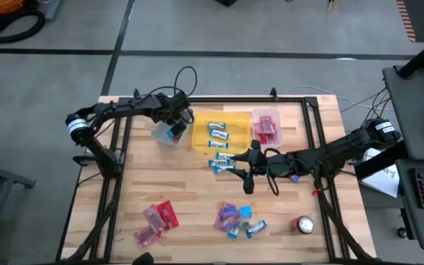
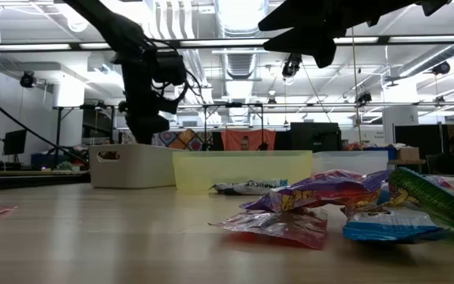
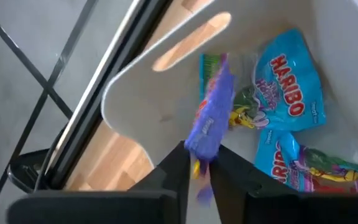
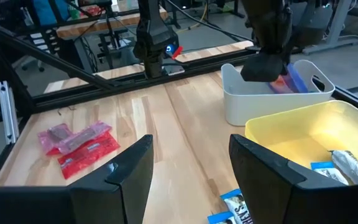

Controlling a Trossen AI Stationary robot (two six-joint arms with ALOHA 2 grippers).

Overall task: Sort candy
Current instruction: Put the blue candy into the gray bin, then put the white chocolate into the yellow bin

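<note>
My left gripper (image 1: 175,129) hangs over the white bin (image 1: 162,137) at the table's far left, shut on a blue-purple candy packet (image 3: 210,118). Blue packets (image 3: 288,93) lie in that bin. My right gripper (image 4: 188,180) is open above the table's middle, over a few blue-and-white candies (image 1: 221,163) that lie just in front of the yellow bin (image 1: 219,131). More blue-and-white pieces lie in the yellow bin, red ones in the clear bin (image 1: 266,126). Red candies (image 1: 157,218) and a mixed pile (image 1: 230,217) lie near the table's near edge. My left gripper pinches the blue-purple packet between its two fingers (image 3: 178,171) at one end of the packet (image 3: 199,155), coming from above and pointing down. The packet is lifted clear and reaches past the fingertips into the white bin's opening, above the blue packets.
A round red and silver can (image 1: 302,224) stands near the near right corner. The three bins stand in a row along the far side. Bare wood lies between the bins and the near piles. Cables trail under my right arm (image 1: 322,154).
</note>
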